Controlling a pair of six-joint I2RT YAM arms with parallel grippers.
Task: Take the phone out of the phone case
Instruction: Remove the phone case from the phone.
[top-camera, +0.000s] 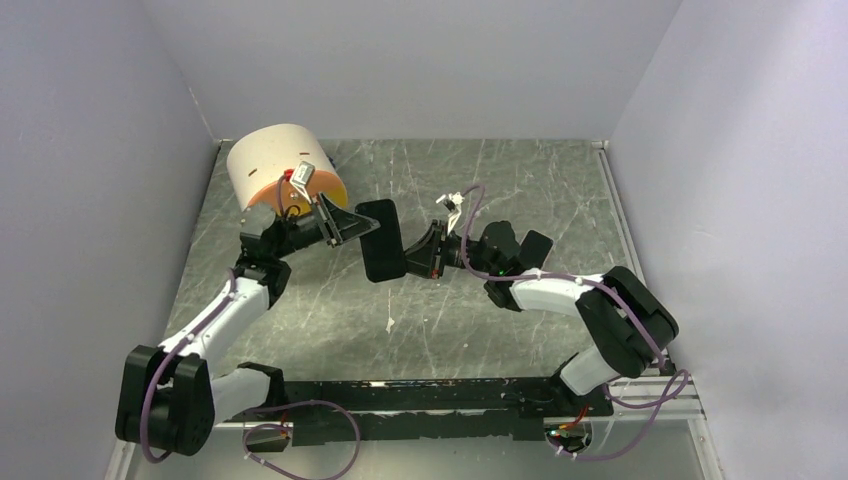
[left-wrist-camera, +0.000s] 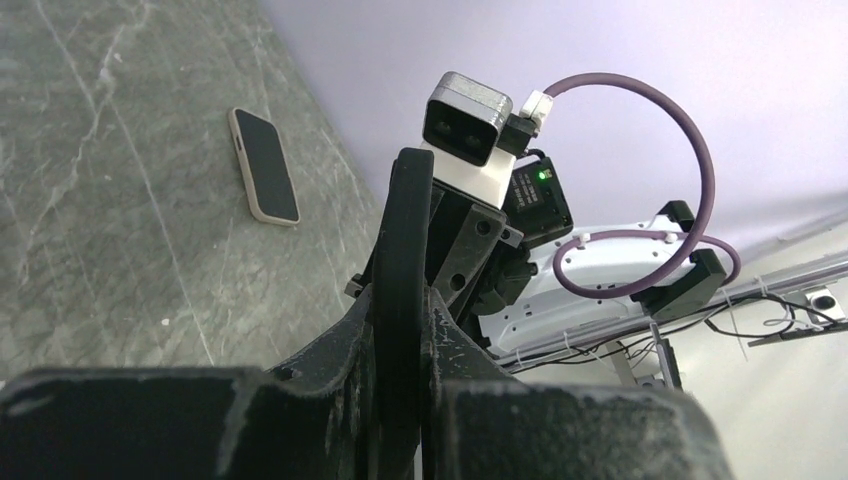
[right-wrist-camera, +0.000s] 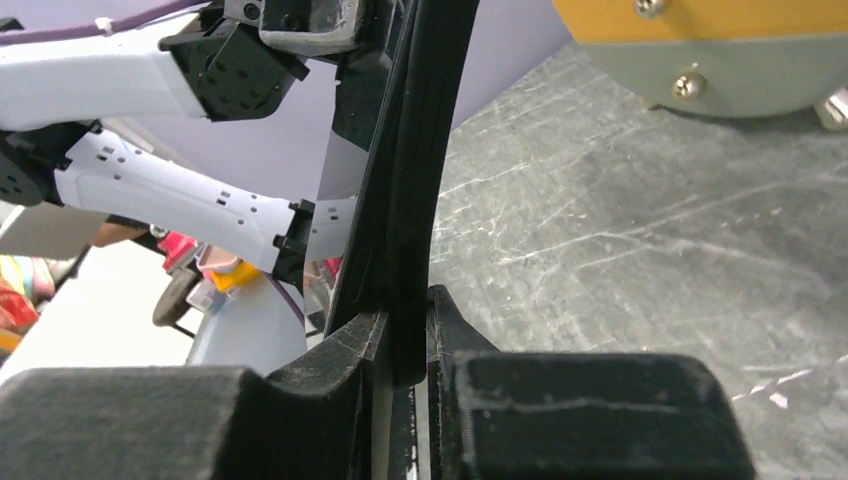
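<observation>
Evidently both grippers clamp the black case (top-camera: 380, 240) above the table (top-camera: 540, 190): the left gripper (top-camera: 348, 226) pinches its left edge, the right gripper (top-camera: 422, 256) its right edge. Both wrist views show the case edge-on, so what it contains cannot be told. A pale-rimmed phone (left-wrist-camera: 265, 165) lies flat on the table beyond the case, in plain view of the top camera.

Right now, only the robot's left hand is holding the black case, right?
Not quite. Both hands are holding it. The left gripper and the right gripper each pinch the black case from opposite sides. The top external view shows this.
</observation>
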